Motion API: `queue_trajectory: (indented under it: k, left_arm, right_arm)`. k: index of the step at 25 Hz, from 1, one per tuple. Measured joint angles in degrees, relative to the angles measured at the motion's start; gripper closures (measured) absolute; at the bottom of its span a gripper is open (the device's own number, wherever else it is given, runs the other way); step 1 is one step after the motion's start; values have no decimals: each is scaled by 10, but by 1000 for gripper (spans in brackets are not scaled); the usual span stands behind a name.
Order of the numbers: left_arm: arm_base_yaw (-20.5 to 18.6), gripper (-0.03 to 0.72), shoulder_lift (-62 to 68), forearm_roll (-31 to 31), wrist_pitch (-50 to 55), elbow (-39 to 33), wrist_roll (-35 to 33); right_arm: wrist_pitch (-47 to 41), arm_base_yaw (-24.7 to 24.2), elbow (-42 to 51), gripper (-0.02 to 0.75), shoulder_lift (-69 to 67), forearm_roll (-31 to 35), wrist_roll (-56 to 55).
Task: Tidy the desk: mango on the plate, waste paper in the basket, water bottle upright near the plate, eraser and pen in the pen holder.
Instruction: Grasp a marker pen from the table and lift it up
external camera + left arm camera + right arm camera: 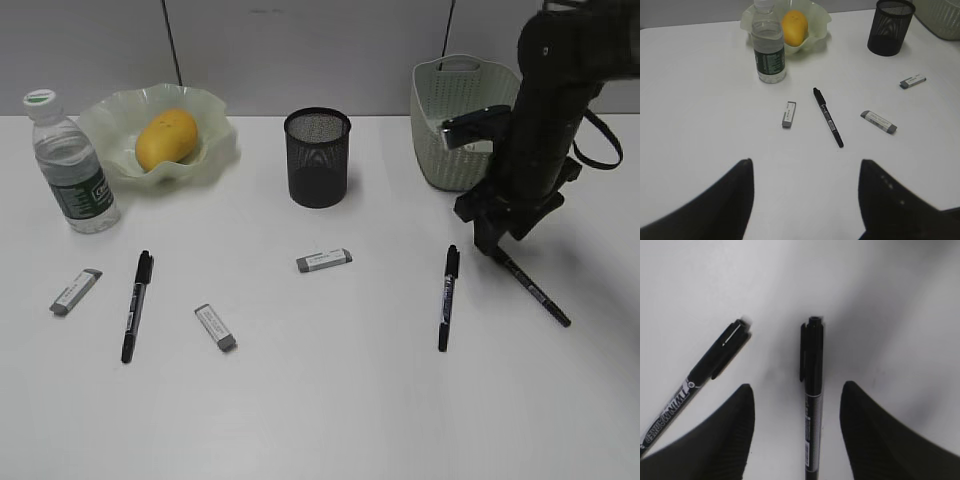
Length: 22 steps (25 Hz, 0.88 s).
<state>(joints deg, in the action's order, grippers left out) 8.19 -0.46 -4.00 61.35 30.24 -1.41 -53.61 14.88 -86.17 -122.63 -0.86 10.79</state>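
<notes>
My right gripper (pixel 796 386) stands open low over the desk (pixel 330 400). One black pen (pixel 811 390) lies between its fingers, with a gap on each side. This pen (pixel 530 285) lies at the right of the desk, and a second pen (pixel 700 377) lies just left of it. My left gripper (pixel 805 161) is open and empty above bare desk. A third pen (pixel 828 117) and three erasers (pixel 789 113) (pixel 879 121) (pixel 913 81) lie beyond it. The mango (pixel 166 138) sits in the plate (pixel 215 150). The water bottle (pixel 70 165) stands upright beside it. The waste paper is out of view.
The black mesh pen holder (pixel 317 157) stands at the back centre. The basket (pixel 440 150) is at the back right, just behind my right arm. A grey partition wall closes off the far edge of the desk.
</notes>
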Motion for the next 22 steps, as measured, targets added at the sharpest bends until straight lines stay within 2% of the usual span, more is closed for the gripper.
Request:
queue_trajectory:
  k: [8, 14, 22]
  left_arm:
    - [0, 192, 0, 0, 0, 0, -1]
    - [0, 192, 0, 0, 0, 0, -1]
    - [0, 192, 0, 0, 0, 0, -1]
  right_arm:
    - [12, 0, -7, 335, -31, 0, 0]
    - [22, 0, -11, 379, -56, -1, 0]
    - [32, 0, -11, 575, -56, -2, 0]
